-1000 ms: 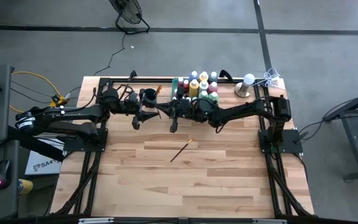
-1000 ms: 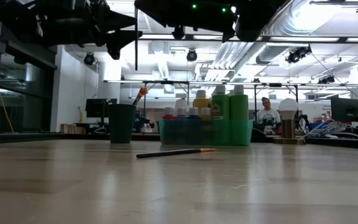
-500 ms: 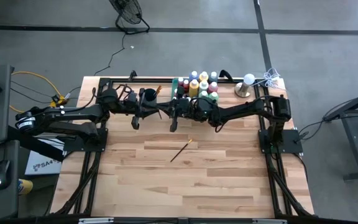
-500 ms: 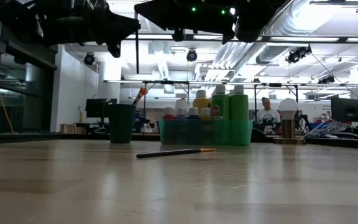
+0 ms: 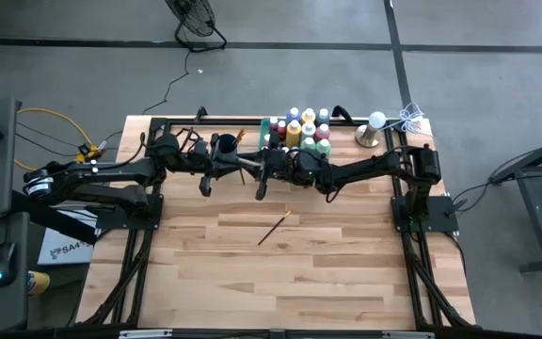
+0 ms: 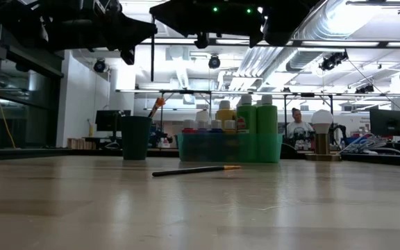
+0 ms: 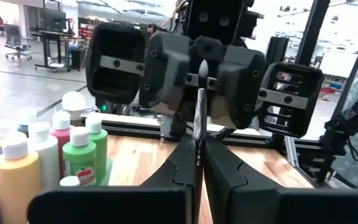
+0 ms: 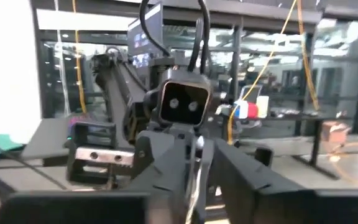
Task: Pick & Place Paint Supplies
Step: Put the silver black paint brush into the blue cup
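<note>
A thin dark paintbrush [image 7: 199,112] hangs in the air between my two grippers, over the table's far middle. My left gripper [image 7: 199,160] is shut on its shaft, below the bristles. My right gripper [image 8: 196,155] faces it from the table's right, its fingers a little apart around the same brush, close by the left gripper's fingers. In the high view the brush [image 5: 245,164] stands upright where the two grippers' fingertips meet. A second paintbrush [image 5: 274,228] lies flat on the table. Paint bottles [image 5: 301,127] stand in a green tray [image 6: 229,148]. My left gripper pinches the brush's thin shaft [image 7: 199,146] between its two fingers. The fingers come level from the table's left and lie across the brush. The brush is roughly upright and lifted clear of the table.
A dark round cup [image 5: 225,144] stands just beyond the grippers with an orange-tipped brush [image 6: 157,106] in it. A white-topped object [image 5: 373,129] stands at the far right corner. Bare wood [image 5: 290,273] stretches toward the near edge. A person [image 6: 298,129] shows far behind the table.
My left gripper has shut on the paintbrush held out by the right gripper. Both arms have stayed in place over the table's far middle, and the brush stays lifted between them.
</note>
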You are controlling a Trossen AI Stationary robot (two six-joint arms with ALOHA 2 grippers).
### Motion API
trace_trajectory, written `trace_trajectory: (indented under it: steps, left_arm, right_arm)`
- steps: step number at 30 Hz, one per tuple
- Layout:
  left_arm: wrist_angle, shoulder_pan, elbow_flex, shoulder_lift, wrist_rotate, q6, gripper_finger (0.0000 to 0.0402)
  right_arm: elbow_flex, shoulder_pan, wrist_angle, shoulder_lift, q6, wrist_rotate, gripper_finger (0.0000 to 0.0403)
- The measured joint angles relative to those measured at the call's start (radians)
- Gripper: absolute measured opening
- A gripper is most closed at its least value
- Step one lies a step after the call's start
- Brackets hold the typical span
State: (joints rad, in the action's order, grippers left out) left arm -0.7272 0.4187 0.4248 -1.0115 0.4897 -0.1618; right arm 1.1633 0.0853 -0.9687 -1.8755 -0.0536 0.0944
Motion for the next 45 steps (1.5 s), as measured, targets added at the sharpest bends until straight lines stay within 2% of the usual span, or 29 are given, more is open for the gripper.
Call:
trace_trajectory:
  steps: [4,10,13,16,19,22,27,36,38,45]
  left_arm:
    - [0.005,0.000,0.000,0.000,-0.001,0.001,0.0008]
    - [0.041,0.000,0.000,0.000,-0.076,0.049,0.0008]
    - [0.056,0.000,0.000,0.000,-0.105,0.075,0.0008]
    - [0.064,0.000,0.000,0.000,-0.128,0.096,0.0008]
    - [0.082,0.000,0.000,0.000,-0.176,0.121,0.0008]
    - [0.082,0.000,0.000,0.000,-0.258,0.147,0.0008]
    - [0.082,0.000,0.000,0.000,-0.504,0.171,0.0008]
    - [0.065,0.001,0.000,-0.002,-0.836,0.232,0.0008]
    - [0.075,0.001,0.000,-0.008,-0.872,0.236,0.0008]
    - [0.120,0.001,0.000,-0.008,-0.875,0.222,0.0009]
  right_arm:
    - [0.000,0.000,0.063,0.011,0.067,-0.016,0.0146]
    - [0.000,-0.006,0.228,0.079,0.084,0.064,0.0269]
    - [-0.001,-0.012,0.322,0.129,0.080,0.096,0.0309]
    - [-0.001,-0.020,0.385,0.170,0.075,0.129,0.0332]
    - [-0.001,-0.032,0.458,0.207,0.055,0.188,0.0342]
    - [-0.001,-0.047,0.524,0.239,0.045,0.292,0.0342]
    - [-0.001,-0.066,0.623,0.268,0.051,0.436,0.0341]
    - [-0.001,-0.070,0.684,0.267,0.082,0.459,0.0337]
    - [-0.001,-0.069,0.682,0.267,0.083,0.462,0.0337]
    - [-0.001,-0.070,0.696,0.267,0.081,0.512,0.0337]
